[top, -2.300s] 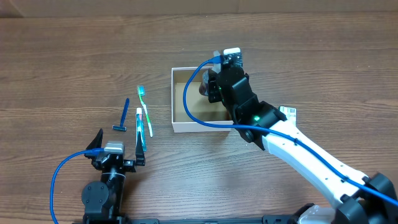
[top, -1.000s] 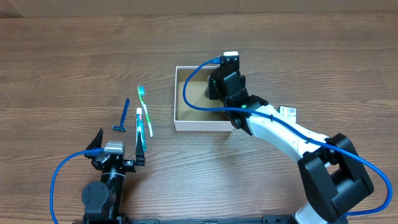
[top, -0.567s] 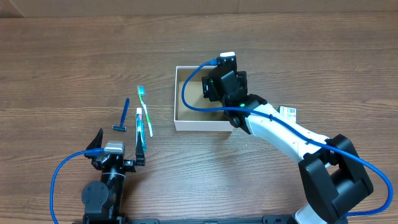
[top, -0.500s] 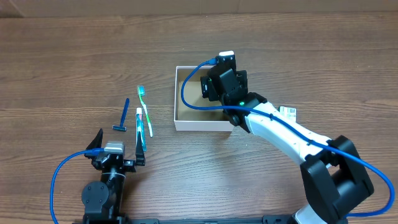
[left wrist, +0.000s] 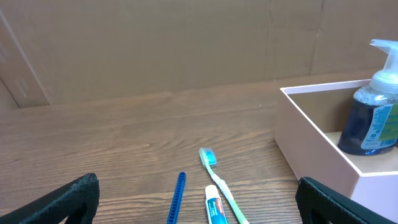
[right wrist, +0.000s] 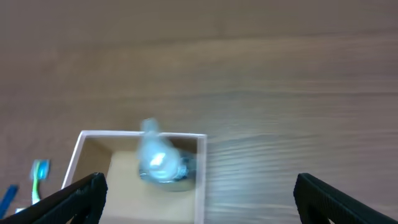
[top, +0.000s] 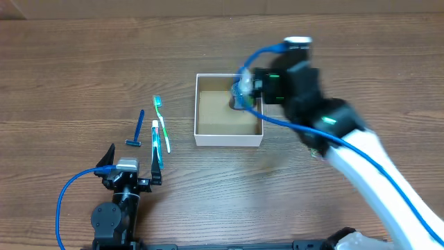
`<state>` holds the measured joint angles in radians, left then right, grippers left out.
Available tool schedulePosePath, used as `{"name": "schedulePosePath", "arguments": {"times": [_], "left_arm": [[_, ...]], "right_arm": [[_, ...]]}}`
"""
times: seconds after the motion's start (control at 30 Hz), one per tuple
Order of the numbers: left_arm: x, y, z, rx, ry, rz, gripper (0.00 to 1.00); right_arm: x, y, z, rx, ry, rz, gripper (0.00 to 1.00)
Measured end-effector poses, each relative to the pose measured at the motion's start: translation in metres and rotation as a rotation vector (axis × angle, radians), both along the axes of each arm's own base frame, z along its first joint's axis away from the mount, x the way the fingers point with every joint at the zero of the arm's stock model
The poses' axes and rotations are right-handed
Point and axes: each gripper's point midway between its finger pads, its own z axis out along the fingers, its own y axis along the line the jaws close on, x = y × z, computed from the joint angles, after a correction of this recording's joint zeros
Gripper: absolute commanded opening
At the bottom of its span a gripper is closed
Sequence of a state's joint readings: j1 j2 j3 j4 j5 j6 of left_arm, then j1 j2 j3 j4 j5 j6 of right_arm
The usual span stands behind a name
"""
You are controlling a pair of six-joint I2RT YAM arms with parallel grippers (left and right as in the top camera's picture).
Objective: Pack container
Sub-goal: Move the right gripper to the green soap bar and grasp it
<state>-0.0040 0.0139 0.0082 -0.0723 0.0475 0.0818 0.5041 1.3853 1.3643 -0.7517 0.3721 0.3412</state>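
I can't read the pump bottle's [left wrist: 373,121] label in the container [left wrist: 317,162]; left fingers [left wrist: 68,199], right fingers [right wrist: 71,199] spread open.

From overhead we are looking straight down on the table [top: 69,69]. At the left wrist we are sitting low by the near edge, facing the far edge; at the right wrist we are hovering high, looking down. All three are sharing the container [top: 229,139] and toothbrush [top: 163,126].

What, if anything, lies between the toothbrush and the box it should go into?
Nothing visible: only bare table separates the toothbrush from the left wall of the box. The toothpaste lies on the toothbrush's far side.
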Motion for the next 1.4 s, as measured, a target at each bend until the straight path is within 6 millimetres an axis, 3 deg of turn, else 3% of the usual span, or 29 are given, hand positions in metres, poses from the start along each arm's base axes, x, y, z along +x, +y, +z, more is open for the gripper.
{"name": "schedulePosePath", "arguments": {"times": [0.1,0.13,0.17,0.2,0.37,0.47,0.67,0.8,1.17,1.4], "left_arm": [[0.0,0.0,0.0,0.0,0.0,0.0,1.0],[0.0,0.0,0.0,0.0,0.0,0.0,1.0],[0.0,0.0,0.0,0.0,0.0,0.0,1.0],[0.0,0.0,0.0,0.0,0.0,0.0,1.0],[0.0,0.0,0.0,0.0,0.0,0.0,1.0],[0.0,0.0,0.0,0.0,0.0,0.0,1.0],[0.0,0.0,0.0,0.0,0.0,0.0,1.0],[0.0,0.0,0.0,0.0,0.0,0.0,1.0],[0.0,0.0,0.0,0.0,0.0,0.0,1.0],[0.0,0.0,0.0,0.0,0.0,0.0,1.0]], "right_arm": [[-0.025,-0.051,0.022,0.009,0.004,-0.105,1.0],[-0.033,-0.07,0.025,0.009,0.017,-0.149,1.0],[-0.049,-0.101,0.024,0.004,0.054,-0.226,1.0],[-0.054,-0.115,0.021,0.0,0.077,-0.265,1.0],[-0.063,-0.169,-0.009,0.03,0.212,-0.407,1.0],[-0.063,-0.183,-0.048,0.065,0.339,-0.419,1.0],[-0.062,-0.182,-0.118,0.101,0.558,-0.39,1.0],[-0.06,-0.173,-0.146,0.124,0.65,-0.345,1.0],[-0.053,-0.164,-0.188,0.136,0.666,-0.259,1.0],[-0.062,-0.15,-0.223,0.17,0.669,-0.17,1.0]]}}
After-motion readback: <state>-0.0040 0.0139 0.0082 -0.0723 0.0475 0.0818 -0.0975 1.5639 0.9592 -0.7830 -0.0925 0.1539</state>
